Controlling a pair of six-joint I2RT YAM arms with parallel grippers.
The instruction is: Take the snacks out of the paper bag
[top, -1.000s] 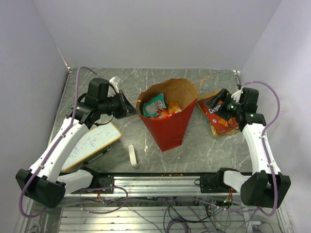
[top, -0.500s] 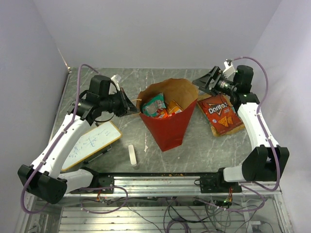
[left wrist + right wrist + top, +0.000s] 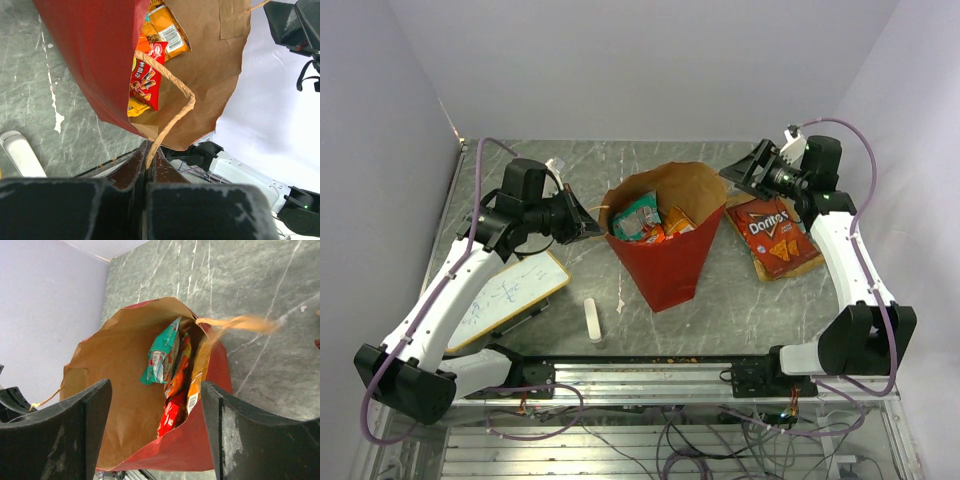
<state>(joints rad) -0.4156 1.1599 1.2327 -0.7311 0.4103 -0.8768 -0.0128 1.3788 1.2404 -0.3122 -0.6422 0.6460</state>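
Logged grey marbled worktop point(image 3: 740, 310) across the middle of the top view. Found the paper bag point(image 3: 665, 255) upright at frame centre, red outside, brown inside, mouth open upward, narrowing toward its base.

Found the left gripper point(image 3: 588, 222) just left of the bag's rim. Saw its fingers point(image 3: 127, 170) pressed together and clamped on the twisted tan handle point(image 3: 172, 112), with the loop drawn out from the rim.

Found the right gripper point(image 3: 745, 170) to the upper right of the bag, raised above the worktop. Saw its fingers point(image 3: 95, 415) spread wide with nothing between them, and the bag mouth framed in that wrist view.

Noted a whiteboard point(image 3: 505, 295) flat at lower left, partly under the left arm. Noted one red Doritos packet point(image 3: 775, 237) flat on the worktop right of the bag, apart from it. Counted teal, orange and red snacks point(image 3: 645, 220) inside the bag, standing on edge. Noted a white eraser bar point(image 3: 593, 320) to the lower left of the bag's base.
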